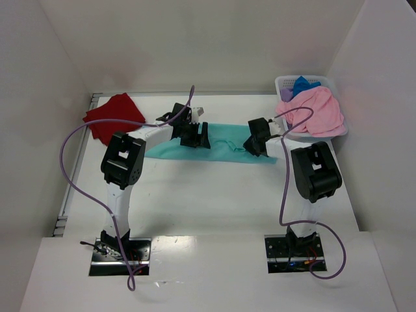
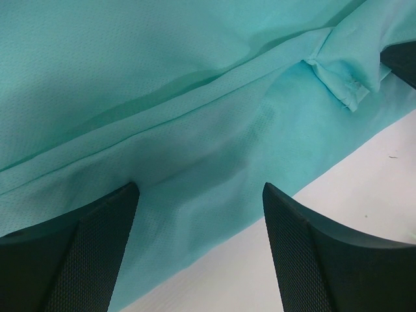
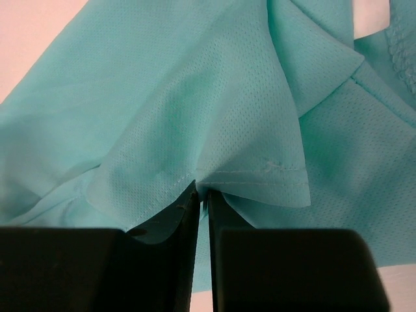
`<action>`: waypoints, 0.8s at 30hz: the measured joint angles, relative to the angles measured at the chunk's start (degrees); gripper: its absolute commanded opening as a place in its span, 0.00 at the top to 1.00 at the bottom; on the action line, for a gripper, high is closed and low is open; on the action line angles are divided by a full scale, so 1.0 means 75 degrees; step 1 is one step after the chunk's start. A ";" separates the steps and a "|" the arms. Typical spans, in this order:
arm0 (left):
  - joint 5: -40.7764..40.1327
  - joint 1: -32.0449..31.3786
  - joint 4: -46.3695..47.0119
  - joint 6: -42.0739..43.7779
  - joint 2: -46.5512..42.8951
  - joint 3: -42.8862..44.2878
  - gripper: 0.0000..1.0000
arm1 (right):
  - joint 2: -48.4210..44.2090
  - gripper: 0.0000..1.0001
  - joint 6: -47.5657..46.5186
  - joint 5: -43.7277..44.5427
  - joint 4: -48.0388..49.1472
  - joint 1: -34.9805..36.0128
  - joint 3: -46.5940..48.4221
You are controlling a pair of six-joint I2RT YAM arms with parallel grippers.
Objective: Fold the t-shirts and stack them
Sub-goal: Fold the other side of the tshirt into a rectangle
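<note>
A teal t-shirt (image 1: 221,151) lies folded into a long strip across the middle of the table. My left gripper (image 1: 195,136) is open over its left part; in the left wrist view the fingers (image 2: 97,247) stand wide apart above the shirt's near edge (image 2: 195,182). My right gripper (image 1: 259,144) is shut on the teal shirt's hem (image 3: 260,179) at the right end. A dark red t-shirt (image 1: 112,116) lies folded at the far left. Pink (image 1: 315,110), blue (image 1: 304,84) and purple (image 1: 286,95) shirts sit in the basket.
The white perforated basket (image 1: 331,133) stands at the far right corner, against the right wall. White walls close in the table on three sides. Purple cables loop from both arms over the table.
</note>
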 measured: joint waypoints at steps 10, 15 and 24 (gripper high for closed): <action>0.0029 0.0023 -0.0006 0.0000 0.0009 0.0015 0.14 | 0.0003 0.85 -0.0006 0.0175 -0.0009 -0.0015 0.0469; 0.0044 0.0023 -0.0003 0.0000 0.0012 0.0017 0.14 | 0.0079 0.84 -0.0067 0.0178 -0.0006 -0.0061 0.0877; 0.0090 0.0044 -0.0006 0.0000 0.0017 0.0020 0.14 | 0.0941 0.75 -0.0245 0.0122 0.0050 -0.0315 0.1734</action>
